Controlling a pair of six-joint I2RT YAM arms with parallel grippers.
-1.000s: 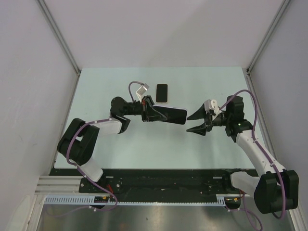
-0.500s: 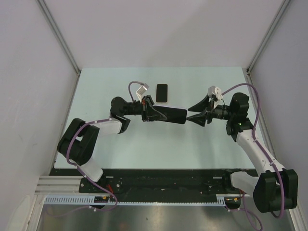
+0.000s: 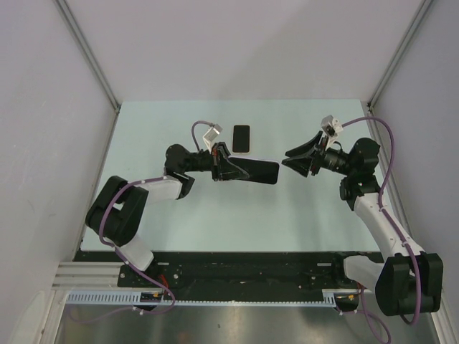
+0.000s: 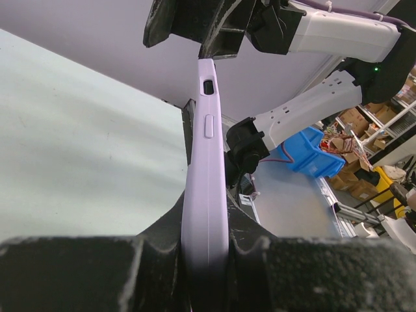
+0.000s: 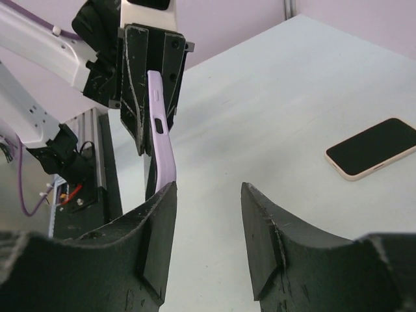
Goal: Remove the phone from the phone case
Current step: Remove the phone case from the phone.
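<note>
My left gripper [image 3: 233, 168] is shut on a lilac phone case [image 3: 252, 170] and holds it edge-on above the table's middle, its free end pointing right. In the left wrist view the case [image 4: 207, 169] stands between the fingers [image 4: 260, 260]. A phone [image 3: 241, 138] with a black screen and pale rim lies flat on the table behind the case. My right gripper [image 3: 285, 158] is open and empty, just right of the case's free end. In the right wrist view the case [image 5: 161, 153] looks slightly bent and sits beside the left finger [image 5: 156, 234]; the phone [image 5: 374, 147] lies far right.
The pale green table [image 3: 215, 215] has grey walls on three sides. A black rail [image 3: 244, 269] runs along the near edge by the arm bases. Purple cables loop off both arms.
My right gripper has swung up and back, away from the case's free end, still open. The left gripper and case have not moved.
</note>
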